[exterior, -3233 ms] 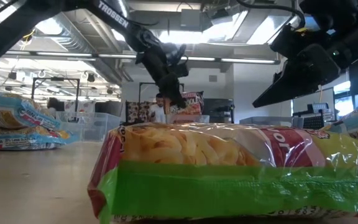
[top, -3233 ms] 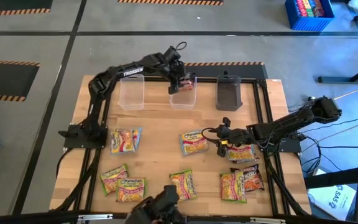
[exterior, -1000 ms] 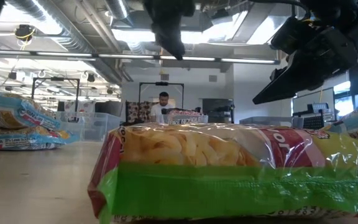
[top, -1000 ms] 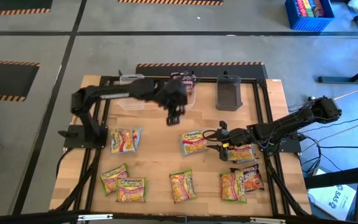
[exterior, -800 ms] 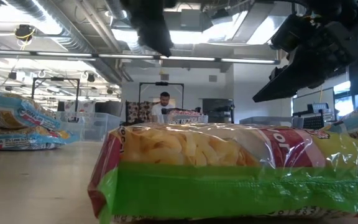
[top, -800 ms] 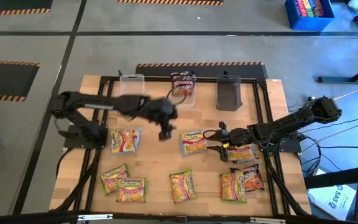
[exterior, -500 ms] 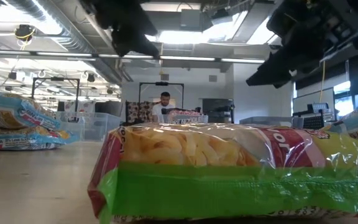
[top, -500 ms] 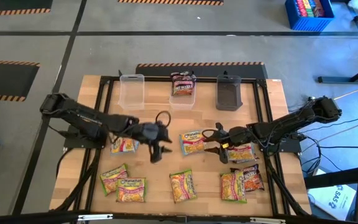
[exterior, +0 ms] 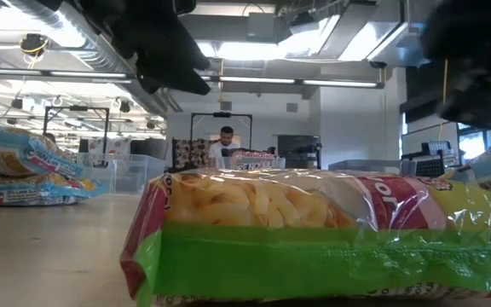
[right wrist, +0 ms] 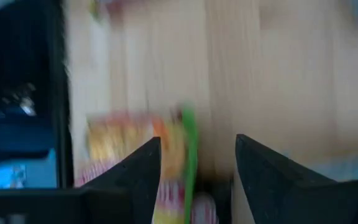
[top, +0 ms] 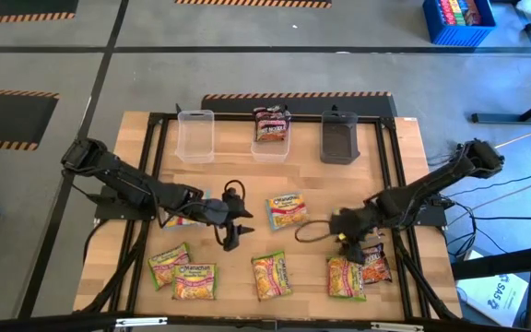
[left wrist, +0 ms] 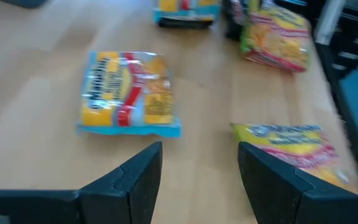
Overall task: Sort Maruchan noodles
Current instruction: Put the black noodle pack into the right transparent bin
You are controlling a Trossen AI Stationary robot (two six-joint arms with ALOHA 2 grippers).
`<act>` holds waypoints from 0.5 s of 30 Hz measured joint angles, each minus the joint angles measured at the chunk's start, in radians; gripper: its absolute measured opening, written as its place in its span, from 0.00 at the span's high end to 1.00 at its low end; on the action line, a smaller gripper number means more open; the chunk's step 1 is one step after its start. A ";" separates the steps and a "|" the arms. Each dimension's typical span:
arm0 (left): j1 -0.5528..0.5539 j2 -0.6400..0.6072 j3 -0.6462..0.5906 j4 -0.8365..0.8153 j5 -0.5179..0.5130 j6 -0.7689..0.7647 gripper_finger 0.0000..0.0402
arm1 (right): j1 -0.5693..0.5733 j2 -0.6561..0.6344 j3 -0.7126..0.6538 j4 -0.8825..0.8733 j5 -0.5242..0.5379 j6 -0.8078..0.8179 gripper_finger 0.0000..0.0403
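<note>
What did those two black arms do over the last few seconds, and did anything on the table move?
The left gripper let a dark maroon-red noodle packet drop into the middle clear plastic tub, then swung back to the table's middle, open and empty. The right gripper slid from beside the blue-edged yellow-orange packet toward the near packets. The loose packets, the empty clear tub and the dark grey tub stayed put.
</note>
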 joint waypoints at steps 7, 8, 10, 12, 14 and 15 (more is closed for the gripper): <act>0.018 0.000 0.000 0.002 -0.071 0.000 0.49 | 0.095 0.000 0.000 -0.154 0.050 0.125 0.65; 0.019 0.000 0.000 0.001 -0.071 0.000 0.49 | 0.100 0.000 0.000 -0.163 0.067 0.125 0.68; 0.019 0.000 0.000 0.002 -0.071 0.000 0.49 | 0.104 0.000 0.000 -0.190 0.116 0.119 0.74; 0.019 0.000 0.000 0.001 -0.071 0.001 0.49 | 0.103 -0.001 0.001 -0.221 0.176 0.098 0.79; 0.019 0.000 0.000 0.001 -0.071 0.001 0.49 | 0.103 -0.006 0.015 -0.283 0.250 0.071 0.84; 0.019 0.000 0.000 0.001 -0.071 0.001 0.49 | 0.103 -0.009 0.027 -0.328 0.294 0.067 0.86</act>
